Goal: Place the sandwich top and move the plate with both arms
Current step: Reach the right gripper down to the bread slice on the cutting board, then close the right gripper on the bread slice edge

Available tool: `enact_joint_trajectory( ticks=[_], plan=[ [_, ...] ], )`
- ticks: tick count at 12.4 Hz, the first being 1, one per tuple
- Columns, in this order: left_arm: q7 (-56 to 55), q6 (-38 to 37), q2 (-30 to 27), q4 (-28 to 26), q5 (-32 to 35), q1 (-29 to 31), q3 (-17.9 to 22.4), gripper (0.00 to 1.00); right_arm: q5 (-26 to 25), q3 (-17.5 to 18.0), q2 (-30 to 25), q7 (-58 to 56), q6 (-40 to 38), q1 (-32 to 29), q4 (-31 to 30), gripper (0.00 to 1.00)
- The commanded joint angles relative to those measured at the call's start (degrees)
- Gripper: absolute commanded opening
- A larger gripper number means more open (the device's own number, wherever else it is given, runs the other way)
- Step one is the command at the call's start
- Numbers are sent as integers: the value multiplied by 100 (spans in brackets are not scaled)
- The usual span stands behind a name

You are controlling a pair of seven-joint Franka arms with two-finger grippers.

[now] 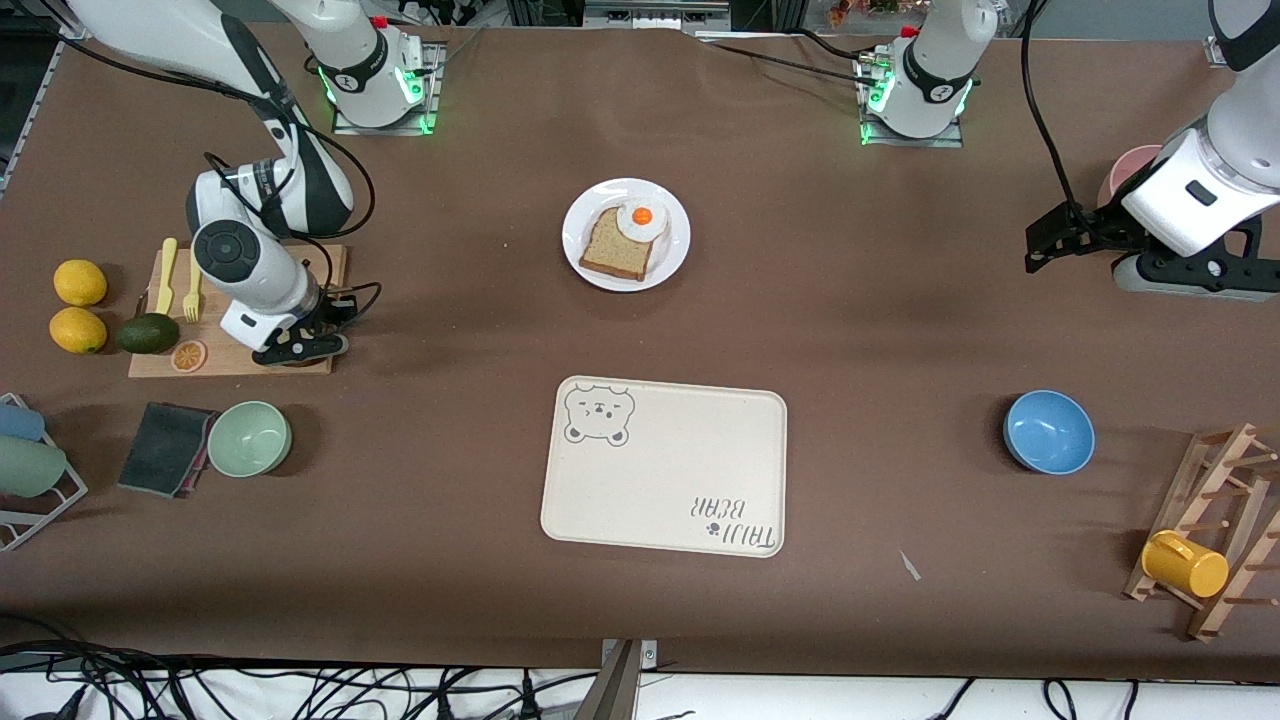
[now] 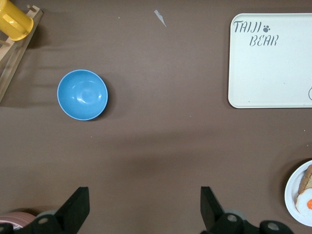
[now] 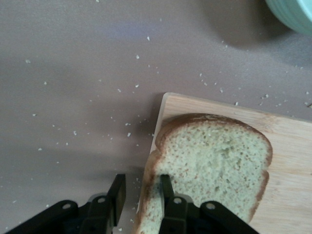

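The sandwich top (image 3: 214, 156) is a light tan slice with a brown crust. It lies on a wooden cutting board (image 1: 235, 358) toward the right arm's end of the table. In the front view my right gripper (image 1: 300, 347) hides it. My right gripper (image 3: 141, 183) is low over the slice's edge and open: one finger (image 3: 165, 187) is on the bread, the other (image 3: 117, 192) beside the crust. The white plate (image 1: 670, 262) holds a darker bread slice (image 1: 618, 245) and a fried egg (image 1: 642, 217). My left gripper (image 1: 1042, 248) waits open and empty over bare table (image 2: 145, 197).
A cream bear-print tray (image 1: 665, 465) lies nearer the front camera than the plate. A blue bowl (image 1: 1048, 432) and a mug rack (image 1: 1205, 540) are toward the left arm's end. A green bowl (image 1: 249, 438), lemons (image 1: 79, 282) and an avocado (image 1: 147, 333) surround the board; a yellow knife and fork lie on it.
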Motion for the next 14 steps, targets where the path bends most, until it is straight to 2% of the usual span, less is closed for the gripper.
enact_joint_trajectory(
  ticks=[1, 4, 10, 12, 14],
  plan=[
    [43, -102, 46, 114, -75, -6, 22, 100, -249, -132, 32, 109, 206, -3, -128, 27],
    [51, -102, 46, 114, -75, -6, 22, 100, -249, -132, 50, 109, 206, -3, -128, 0],
    [51, -102, 46, 114, -75, 3, 22, 100, -240, -89, -20, 74, 101, 6, 12, 0],
    [51, -102, 46, 114, -75, 3, 31, 100, -231, 42, -152, 83, -423, 6, 266, 0],
    [51, -102, 46, 114, -75, 3, 31, 100, -187, 306, -258, 161, -1275, 6, 696, 0]
  ],
)
